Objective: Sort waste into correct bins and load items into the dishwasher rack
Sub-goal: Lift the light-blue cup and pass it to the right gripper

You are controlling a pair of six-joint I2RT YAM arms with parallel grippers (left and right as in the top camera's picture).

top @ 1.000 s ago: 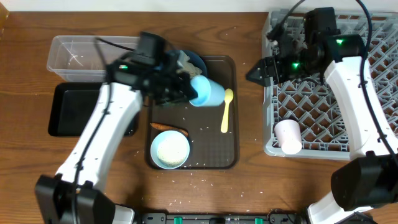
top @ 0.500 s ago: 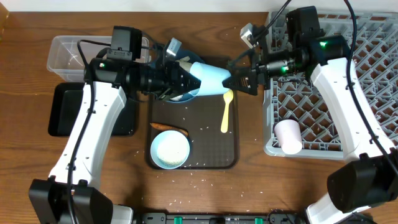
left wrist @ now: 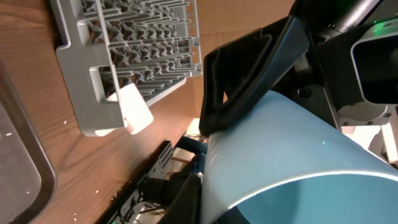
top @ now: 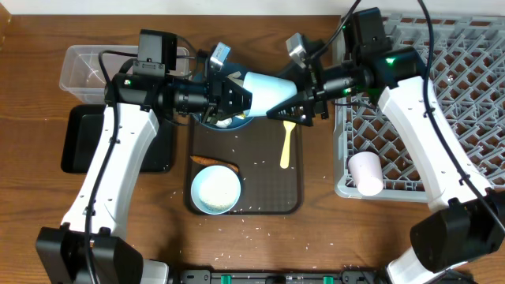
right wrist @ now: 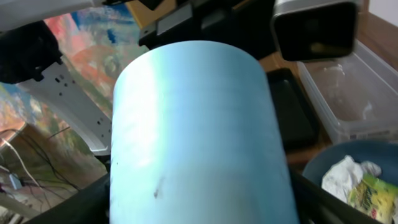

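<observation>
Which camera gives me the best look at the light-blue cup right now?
Overhead: the whole light-blue cup shows, tipped sideways above the brown tray. Both wrist views show only part of it, close up.

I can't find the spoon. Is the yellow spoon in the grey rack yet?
No, the yellow spoon lies on the brown tray, beside the grey rack.

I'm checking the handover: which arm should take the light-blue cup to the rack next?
Right. The right fingers sit either side of the cup, and the rack stands on that arm's side. The left fingers hold the cup from the far side.
</observation>
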